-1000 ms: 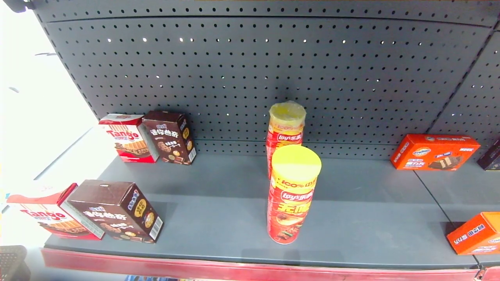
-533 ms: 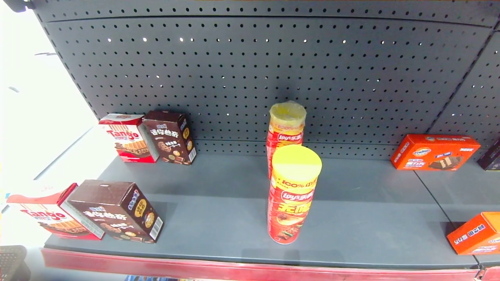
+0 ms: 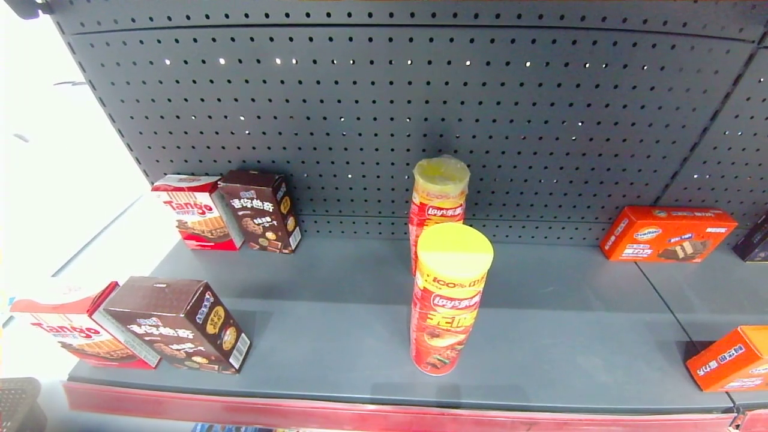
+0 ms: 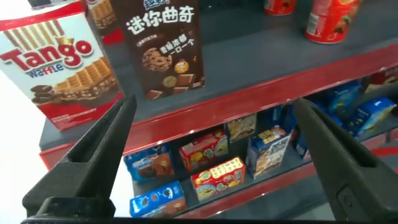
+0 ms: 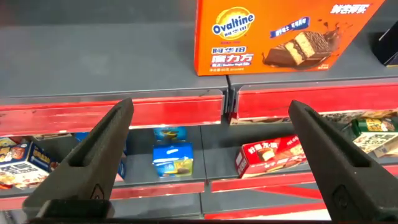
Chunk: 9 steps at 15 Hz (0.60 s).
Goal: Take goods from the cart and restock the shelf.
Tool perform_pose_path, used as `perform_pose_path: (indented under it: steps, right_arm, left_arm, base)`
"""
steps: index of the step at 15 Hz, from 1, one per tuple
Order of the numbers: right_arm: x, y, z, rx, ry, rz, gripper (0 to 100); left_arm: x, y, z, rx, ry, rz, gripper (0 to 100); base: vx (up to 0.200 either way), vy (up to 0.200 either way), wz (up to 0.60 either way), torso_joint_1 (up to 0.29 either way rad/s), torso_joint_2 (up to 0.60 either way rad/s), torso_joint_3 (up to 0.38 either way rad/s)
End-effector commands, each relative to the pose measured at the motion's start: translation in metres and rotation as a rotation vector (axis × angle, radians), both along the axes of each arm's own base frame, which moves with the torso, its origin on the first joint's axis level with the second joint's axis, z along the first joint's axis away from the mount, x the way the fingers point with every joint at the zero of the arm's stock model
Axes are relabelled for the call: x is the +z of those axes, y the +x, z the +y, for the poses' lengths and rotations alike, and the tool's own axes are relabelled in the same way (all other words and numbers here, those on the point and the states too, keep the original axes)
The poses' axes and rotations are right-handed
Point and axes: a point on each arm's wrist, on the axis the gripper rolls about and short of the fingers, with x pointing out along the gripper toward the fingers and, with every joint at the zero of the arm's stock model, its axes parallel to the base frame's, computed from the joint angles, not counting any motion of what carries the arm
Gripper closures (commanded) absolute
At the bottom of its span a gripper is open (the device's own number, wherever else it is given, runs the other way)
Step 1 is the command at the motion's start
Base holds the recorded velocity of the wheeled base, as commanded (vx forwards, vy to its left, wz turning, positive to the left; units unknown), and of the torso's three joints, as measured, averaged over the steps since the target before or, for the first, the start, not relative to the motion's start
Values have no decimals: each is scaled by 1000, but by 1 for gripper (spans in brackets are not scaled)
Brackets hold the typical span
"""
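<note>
Two tall red crisp cans with yellow lids stand mid-shelf, one in front (image 3: 450, 300) and one behind it (image 3: 438, 204) by the pegboard. On the grey shelf (image 3: 336, 324) the left side holds a red wafer box (image 3: 72, 330) and a brown cookie box (image 3: 180, 327) in front, with a similar pair behind (image 3: 234, 210). My left gripper (image 4: 214, 149) is open below the shelf's red edge, facing the wafer box (image 4: 59, 62) and cookie box (image 4: 165, 43). My right gripper (image 5: 211, 155) is open in front of an orange box (image 5: 280, 34).
Orange boxes sit at the shelf's right, one at the back (image 3: 666, 234) and one at the front edge (image 3: 729, 360). A lower shelf with several small snack boxes (image 4: 211, 168) lies under the red edge strip (image 3: 360, 414). The pegboard (image 3: 390, 120) closes the back.
</note>
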Motion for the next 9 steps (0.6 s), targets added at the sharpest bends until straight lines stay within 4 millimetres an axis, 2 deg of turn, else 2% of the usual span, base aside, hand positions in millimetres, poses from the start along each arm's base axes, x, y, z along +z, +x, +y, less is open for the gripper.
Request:
perform_pose_path:
  steps: [1,5,7,9]
  right_arm:
    - [0,0,0,0,1,4,0]
    - [0,0,0,0,1,4,0]
    - [0,0,0,0,1,4,0]
    - [0,0,0,0,-1,4,0]
  left_arm:
    - [0,1,1,42,-7,4,0]
    - [0,1,1,50,-8,8,0]
    - [7,15,-8,245,-17,171,0]
    - [2,8,-9,481,-2,140,0]
  base:
    - [0,0,0,0,0,0]
    - [0,0,0,0,0,0]
    - [0,0,0,0,0,0]
    - [0,0,0,0,0,0]
